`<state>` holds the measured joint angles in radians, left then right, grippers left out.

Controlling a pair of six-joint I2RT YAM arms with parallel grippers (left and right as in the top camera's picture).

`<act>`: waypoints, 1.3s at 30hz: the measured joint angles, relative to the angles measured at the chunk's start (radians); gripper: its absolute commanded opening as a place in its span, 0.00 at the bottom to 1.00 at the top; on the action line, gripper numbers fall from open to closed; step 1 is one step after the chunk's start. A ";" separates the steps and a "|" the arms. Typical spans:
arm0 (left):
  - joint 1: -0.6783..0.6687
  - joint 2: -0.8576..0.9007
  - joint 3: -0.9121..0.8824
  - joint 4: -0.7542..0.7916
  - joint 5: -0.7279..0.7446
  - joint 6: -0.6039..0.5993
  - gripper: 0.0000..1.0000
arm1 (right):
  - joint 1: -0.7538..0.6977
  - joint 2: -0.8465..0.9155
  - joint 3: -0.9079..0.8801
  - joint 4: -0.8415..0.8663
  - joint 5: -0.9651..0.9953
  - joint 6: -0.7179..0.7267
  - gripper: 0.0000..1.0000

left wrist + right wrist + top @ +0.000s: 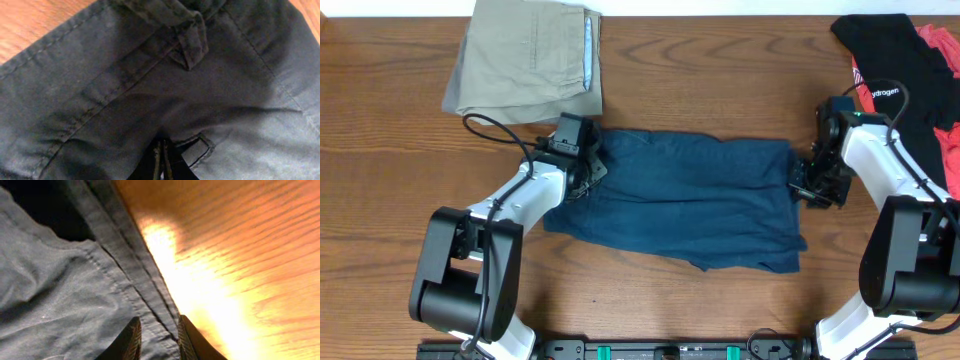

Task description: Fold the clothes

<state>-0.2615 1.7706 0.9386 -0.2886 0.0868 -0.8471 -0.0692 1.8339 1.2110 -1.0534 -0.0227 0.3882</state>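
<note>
**Left end of the navy shorts gripped, right end next, for a fold**

The navy shorts (680,200) lie spread across the middle of the surface (700,80), long side running left to right, mostly flat with some wrinkles and an uneven lower edge. They sit squarely between the two arms, so each arm can reach one end without crossing the other.

The left tool (588,165) sits on the left end of the shorts. Its wrist view shows the fingers (159,161) pressed tightly together, with dark cloth bunched around them near a stitched pocket seam. It looks like a pinch on the fabric.

The right tool (808,182) is at the opposite end. In its wrist view the fingers (131,339) stand only slightly apart, with the stitched hem running between them. This reads as getting ready to grip the edge itself, with bare wood just beyond it.

Holding both ends would probably let the arms keep the cloth taut and carry one side over the other in a single clean crease.

The folded khaki shorts (525,60) lie at the far left, just clear of the navy pair. A black garment (885,70) and a red garment (945,60) are heaped at the far right, out of the working area.
</note>
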 measured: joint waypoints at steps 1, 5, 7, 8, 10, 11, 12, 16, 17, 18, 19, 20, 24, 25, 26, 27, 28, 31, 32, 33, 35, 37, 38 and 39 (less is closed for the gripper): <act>0.001 0.000 0.001 -0.004 -0.008 -0.014 0.06 | 0.000 0.000 0.008 0.006 -0.001 -0.007 0.26; 0.003 -0.002 0.002 -0.009 -0.028 -0.044 0.06 | 0.000 0.000 0.018 0.057 -0.035 -0.056 0.31; 0.003 -0.002 0.002 -0.010 -0.035 -0.051 0.06 | 0.000 0.000 0.018 0.098 -0.060 -0.082 0.31; 0.003 -0.002 0.002 -0.010 -0.038 -0.054 0.06 | 0.000 0.000 0.018 0.123 -0.072 -0.093 0.31; 0.003 -0.002 0.002 -0.010 -0.042 -0.058 0.06 | 0.000 0.000 0.019 0.169 -0.089 -0.108 0.32; 0.003 -0.002 0.002 -0.010 -0.042 -0.060 0.06 | 0.000 0.000 0.019 0.195 -0.098 -0.115 0.34; 0.003 -0.002 0.002 -0.010 -0.042 -0.063 0.06 | 0.000 0.000 0.019 0.214 -0.107 -0.118 0.34; 0.003 -0.002 0.002 -0.010 -0.042 -0.068 0.06 | 0.006 0.000 0.019 0.278 -0.146 -0.137 0.34; 0.003 -0.002 0.002 -0.010 -0.042 -0.069 0.06 | 0.006 0.000 0.019 0.282 -0.151 -0.140 0.34; 0.003 -0.002 0.002 -0.010 -0.042 -0.070 0.06 | 0.013 0.000 0.019 0.287 -0.155 -0.142 0.33; 0.003 -0.002 0.002 -0.010 -0.042 -0.070 0.06 | 0.019 0.000 0.019 0.291 -0.160 -0.144 0.33; 0.003 -0.002 0.002 -0.010 -0.042 -0.070 0.06 | 0.027 0.000 0.019 0.294 -0.164 -0.145 0.33; 0.003 -0.002 0.002 -0.010 -0.042 -0.070 0.06 | 0.069 0.011 0.019 0.313 -0.167 -0.153 0.20; 0.003 -0.002 0.002 -0.010 -0.043 -0.070 0.06 | 0.079 0.019 0.019 0.315 -0.164 -0.157 0.15; 0.003 -0.002 0.002 -0.010 -0.043 -0.070 0.06 | 0.086 0.025 0.019 0.316 -0.162 -0.159 0.09; 0.003 -0.002 0.002 -0.010 -0.043 -0.070 0.06 | 0.093 0.035 0.019 0.315 -0.158 -0.155 0.04; 0.003 -0.002 0.002 -0.010 -0.043 -0.070 0.06 | 0.097 0.041 0.019 0.316 -0.156 -0.156 0.01; 0.003 -0.002 0.002 -0.010 -0.043 -0.070 0.06 | 0.097 0.058 0.019 0.317 -0.145 -0.145 0.01; 0.003 -0.002 0.002 -0.010 -0.043 -0.070 0.06 | 0.097 0.062 0.019 0.319 -0.141 -0.144 0.01; 0.003 -0.002 0.002 -0.010 -0.043 -0.070 0.06 | 0.097 0.063 0.019 0.324 -0.135 -0.143 0.01; 0.003 -0.002 0.002 -0.010 -0.043 -0.070 0.06 | 0.097 0.063 0.019 0.332 -0.124 -0.143 0.01; 0.003 -0.002 0.002 -0.010 -0.043 -0.070 0.06 | 0.097 0.063 0.019 0.339 -0.112 -0.143 0.01; 0.003 -0.002 0.002 -0.010 -0.043 -0.070 0.06 | 0.097 0.063 0.019 0.341 -0.107 -0.143 0.01; 0.003 -0.002 0.002 -0.010 -0.043 -0.070 0.06 | 0.097 0.063 0.019 0.341 -0.103 -0.143 0.01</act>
<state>-0.2588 1.7691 0.9405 -0.2981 0.0441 -0.9169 0.0280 1.8973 1.2301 -0.7124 -0.1261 0.2451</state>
